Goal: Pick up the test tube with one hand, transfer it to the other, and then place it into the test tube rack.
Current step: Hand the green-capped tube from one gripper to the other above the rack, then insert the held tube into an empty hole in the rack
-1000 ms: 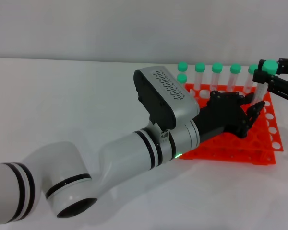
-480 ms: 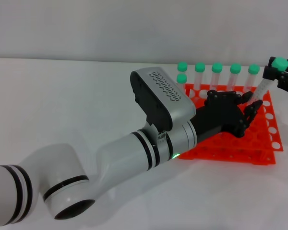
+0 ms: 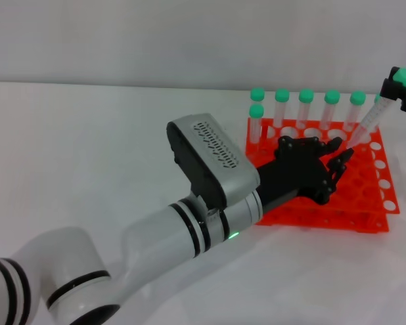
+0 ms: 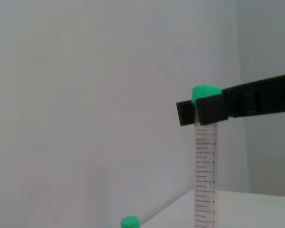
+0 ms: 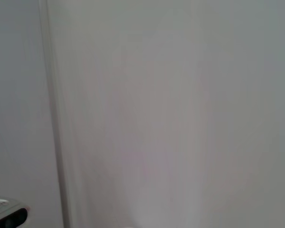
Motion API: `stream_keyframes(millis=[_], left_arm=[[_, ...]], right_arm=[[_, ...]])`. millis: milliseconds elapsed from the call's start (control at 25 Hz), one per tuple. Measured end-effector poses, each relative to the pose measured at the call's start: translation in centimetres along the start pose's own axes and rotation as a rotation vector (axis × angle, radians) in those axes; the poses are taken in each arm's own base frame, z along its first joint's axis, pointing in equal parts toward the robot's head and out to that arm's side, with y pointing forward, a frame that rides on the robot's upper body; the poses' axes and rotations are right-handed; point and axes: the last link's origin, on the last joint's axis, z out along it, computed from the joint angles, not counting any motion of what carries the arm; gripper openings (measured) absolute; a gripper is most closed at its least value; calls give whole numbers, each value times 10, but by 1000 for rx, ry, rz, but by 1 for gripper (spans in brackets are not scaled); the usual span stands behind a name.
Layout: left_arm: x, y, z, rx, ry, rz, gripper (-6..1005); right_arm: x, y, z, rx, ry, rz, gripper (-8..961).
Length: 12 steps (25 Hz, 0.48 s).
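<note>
The test tube (image 3: pixel 367 124) hangs slanted over the far right corner of the orange-red test tube rack (image 3: pixel 355 211), its pointed tip down toward the rack. My right gripper (image 3: pixel 399 82) at the right edge is shut on its green cap; in the left wrist view the same black fingers (image 4: pixel 237 102) clamp the tube (image 4: pixel 205 156) just under the cap. My left gripper (image 3: pixel 335 162), a black hand on the white arm, hovers over the rack with its fingers closed on the tube's tip, holding it.
Several green-capped tubes (image 3: pixel 306 108) stand in the rack's back row, one more (image 3: pixel 256 122) at its left corner. My left forearm (image 3: pixel 210 203) crosses the white table diagonally. The right wrist view shows a pale wall and part of an arm's camera housing at the lower left.
My left hand has drawn back to the left. The right gripper has carried the tube's cap up and to the right, tilting the tube.
</note>
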Motion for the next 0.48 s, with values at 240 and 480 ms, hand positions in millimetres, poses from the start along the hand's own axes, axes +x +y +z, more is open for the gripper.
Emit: stream_keyframes(millis=[240,480], left_arm=[[-1,1,-7,8,34,40,168],[-13,4,-39,81,103,57,275]], right_arm=[[-3,1,0,0,-32,3,247],[-10,0,6,9,-79,-14,247]])
